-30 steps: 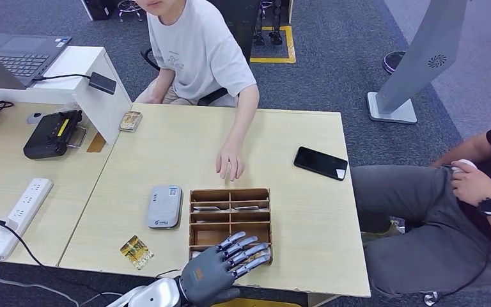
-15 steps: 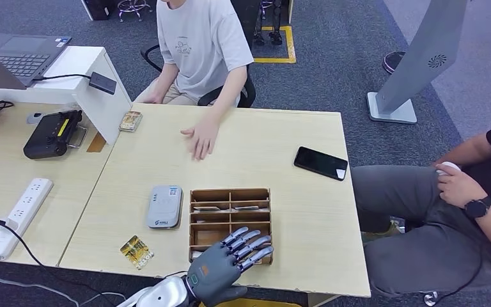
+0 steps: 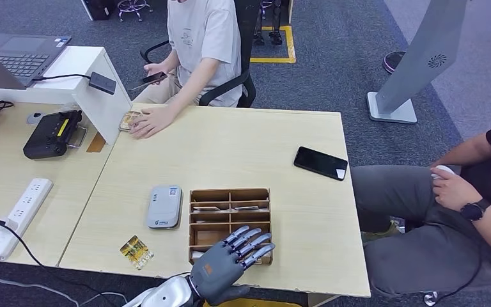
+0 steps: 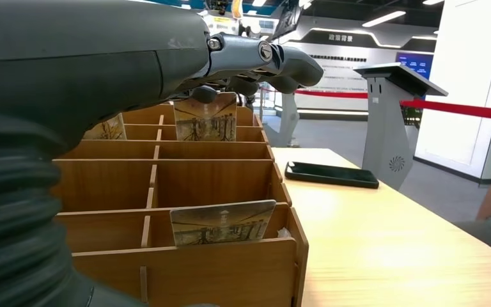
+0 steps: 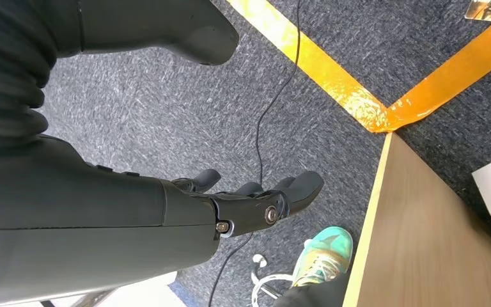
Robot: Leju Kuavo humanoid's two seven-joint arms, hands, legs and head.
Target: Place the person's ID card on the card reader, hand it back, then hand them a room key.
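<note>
My left hand point(image 3: 229, 263) hovers with fingers spread over the near compartments of the wooden card box point(image 3: 230, 192) and holds nothing. In the left wrist view its fingers point(image 4: 262, 59) reach out above the box point(image 4: 166, 167), where patterned cards point(image 4: 222, 222) stand in the slots. The grey card reader point(image 3: 165, 206) lies left of the box, with nothing on it. A gold-patterned card point(image 3: 136, 251) lies on the table near the front edge. My right hand point(image 5: 249, 199) hangs over the floor, fingers apart and empty.
A person sits at the table's far side, one hand point(image 3: 144, 123) on a small gold card point(image 3: 130, 119) by the white divider, the other holding a phone. A black phone point(image 3: 320, 163) lies at the right. Another person sits to the right. A power strip point(image 3: 19, 216) lies on the left desk.
The person's hand has swept from the table's middle to the far left corner, onto the small gold card. My left hand has edged slightly right over the box.
</note>
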